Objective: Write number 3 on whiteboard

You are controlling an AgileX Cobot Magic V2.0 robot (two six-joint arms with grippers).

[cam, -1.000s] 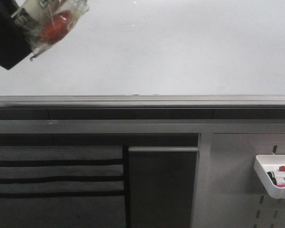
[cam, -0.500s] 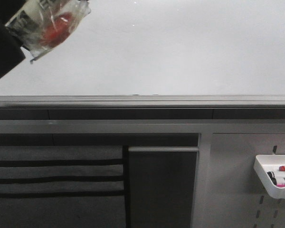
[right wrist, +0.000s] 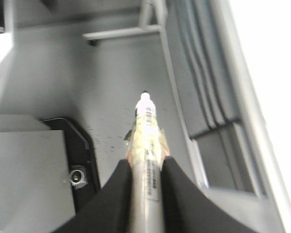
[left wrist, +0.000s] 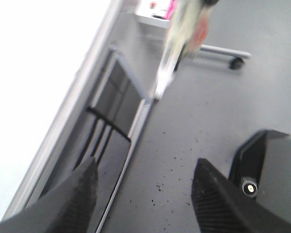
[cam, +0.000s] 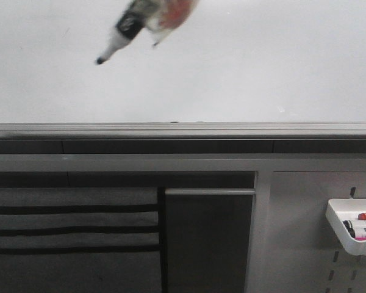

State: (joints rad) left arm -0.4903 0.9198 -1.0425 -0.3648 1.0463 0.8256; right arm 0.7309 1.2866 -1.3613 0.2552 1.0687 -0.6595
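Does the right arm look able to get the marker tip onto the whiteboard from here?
Probably yes: the right hand grips the marker, its tip before bare whiteboard, nothing between.

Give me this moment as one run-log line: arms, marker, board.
right end effector: shut on marker, uncapped | left end effector: open, empty | whiteboard: blank, no 3 yet | tip-to-board contact: cannot tell

Light is even and diffuse, with no hard shadows. In the front view the whiteboard [cam: 244,61] reads bright grey-white with faint specks, while the marker [cam: 140,24] at top is smeared by motion blur. Both wrist views are soft overall; the whiteboard is blown out to pure white there, and the marker is blurred in the left wrist view and sharper in the right.
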